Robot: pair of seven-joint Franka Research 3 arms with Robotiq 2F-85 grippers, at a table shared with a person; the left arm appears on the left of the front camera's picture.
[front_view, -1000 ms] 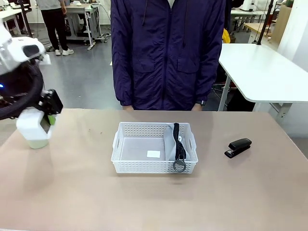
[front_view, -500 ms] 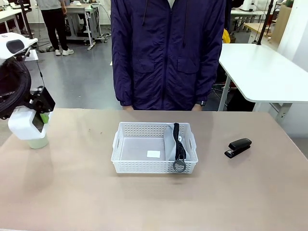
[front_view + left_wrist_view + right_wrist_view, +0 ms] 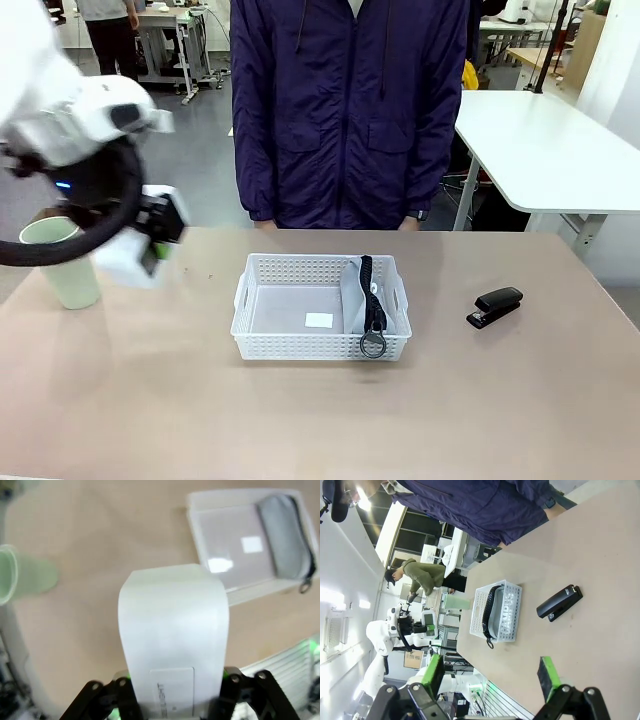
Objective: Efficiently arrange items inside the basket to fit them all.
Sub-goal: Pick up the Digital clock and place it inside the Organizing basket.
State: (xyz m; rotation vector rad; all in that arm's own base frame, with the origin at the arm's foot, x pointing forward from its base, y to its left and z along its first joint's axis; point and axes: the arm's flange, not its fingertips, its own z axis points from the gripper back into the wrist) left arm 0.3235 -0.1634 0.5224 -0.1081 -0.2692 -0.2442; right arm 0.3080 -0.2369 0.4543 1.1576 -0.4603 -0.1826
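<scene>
The white lattice basket [image 3: 300, 345] sits at the middle of the front view, its long axis running left to right across the frame. A small white sticker [image 3: 319, 320] lies on its floor. The grey pouch [image 3: 355, 295] stands on edge against the right end, long axis running from the near wall to the far wall. Its black strap [image 3: 367, 285] runs over the top and the ring [image 3: 372, 345] hangs outside the near wall.

Right of the basket and well apart, the black stapler [image 3: 495, 306] lies slanting from lower left to upper right. At the far left the pale green cup [image 3: 65, 262] stands upright, mouth up.

Between cup and basket, above the table, the left gripper [image 3: 150, 240] clamps the white box-like clock [image 3: 128, 262]. In the left wrist view the clock [image 3: 172, 630] runs up the frame from the fingers [image 3: 120, 692]; its small label is too blurred to read.

The right gripper [image 3: 490, 675] stands wide apart, holding nothing
</scene>
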